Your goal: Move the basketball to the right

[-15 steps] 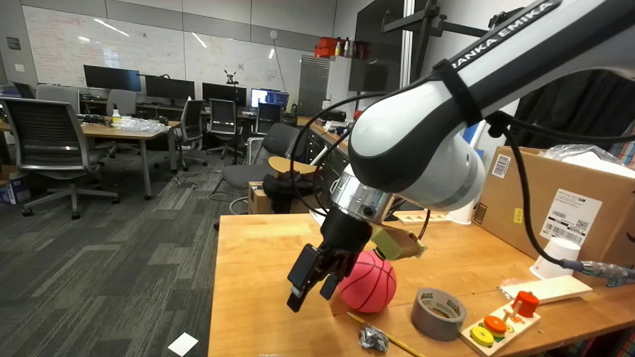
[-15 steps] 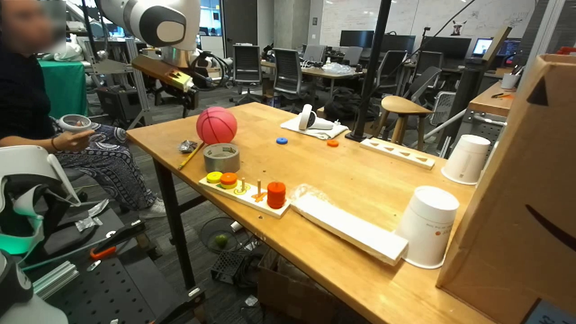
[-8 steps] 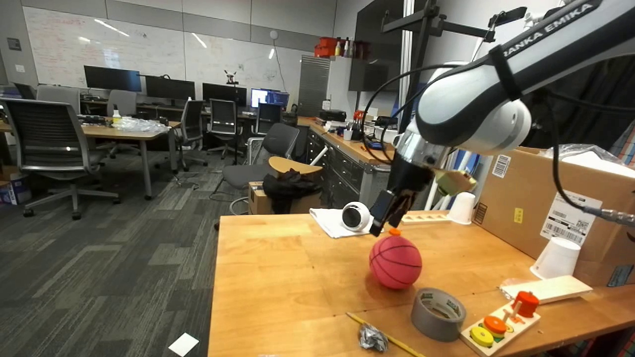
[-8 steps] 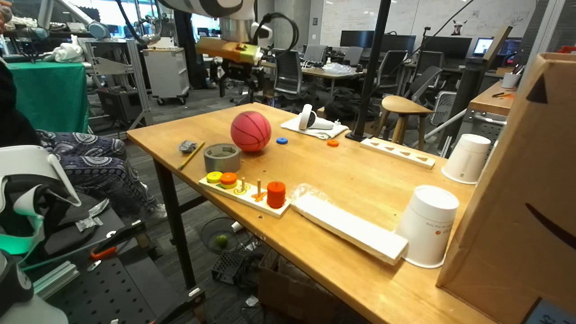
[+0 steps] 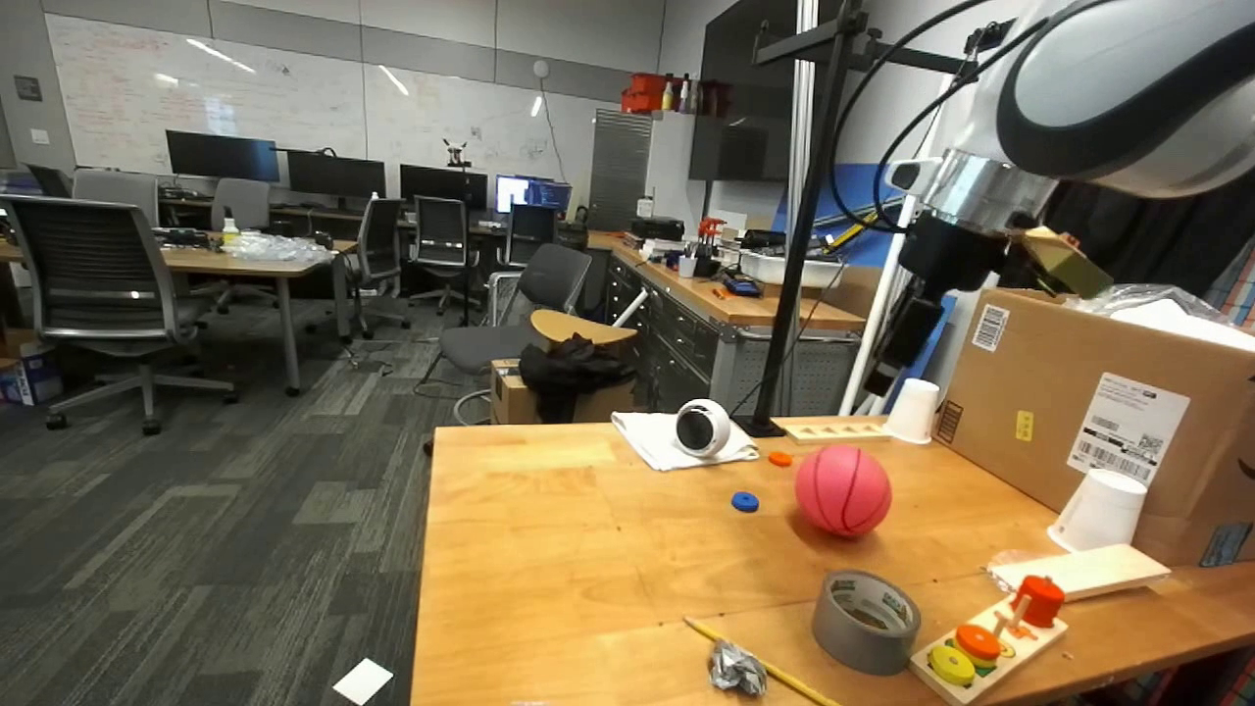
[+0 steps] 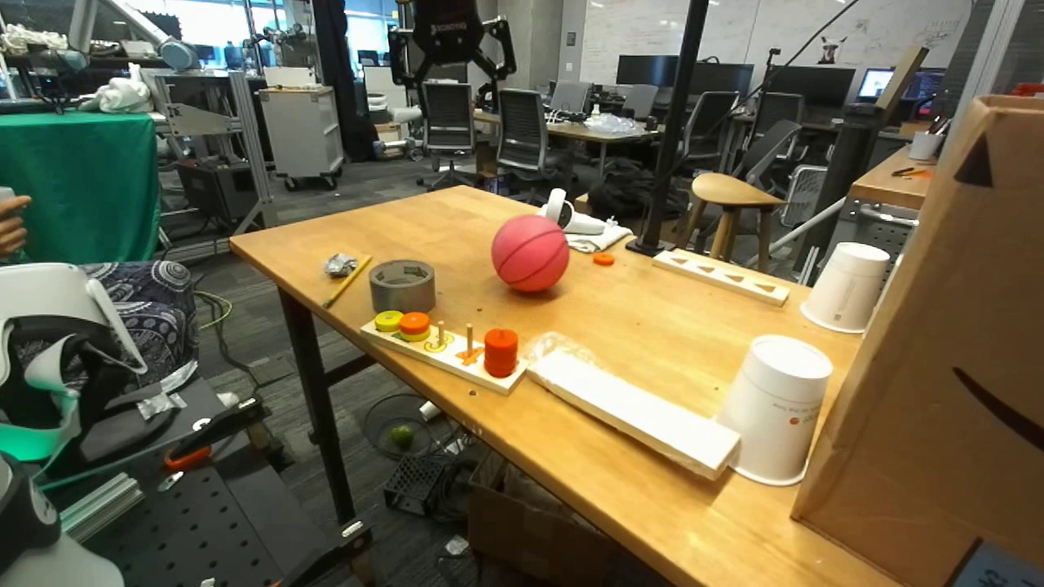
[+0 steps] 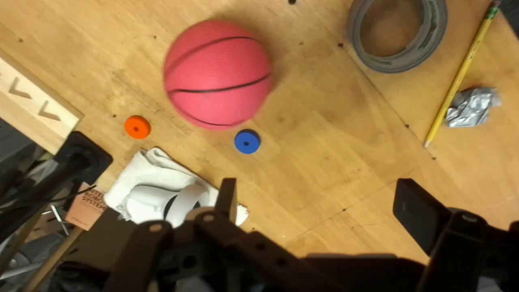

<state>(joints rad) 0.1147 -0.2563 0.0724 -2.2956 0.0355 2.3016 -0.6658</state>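
Observation:
The basketball is a reddish-pink ball with dark seams. It rests on the wooden table in both exterior views [image 5: 843,490] [image 6: 530,253], and in the wrist view it is at the upper left [image 7: 218,75]. Nothing holds it. My gripper [image 7: 316,198] is open, with bare table showing between its fingers. It hangs well above the table, apart from the ball; it also shows in both exterior views [image 5: 887,378] [image 6: 453,86].
A grey tape roll [image 5: 866,623], a pencil [image 7: 458,79], crumpled foil [image 7: 472,107] and a peg toy [image 6: 444,355] lie near the ball. A blue disc [image 7: 247,141] and an orange disc [image 7: 137,127] are close by. White cups [image 6: 775,412] and a cardboard box [image 5: 1098,392] stand farther over.
The ball has moved to the right in both exterior views, past the blue disc. My gripper has risen and moved away from the ball. The other table things have stayed put.

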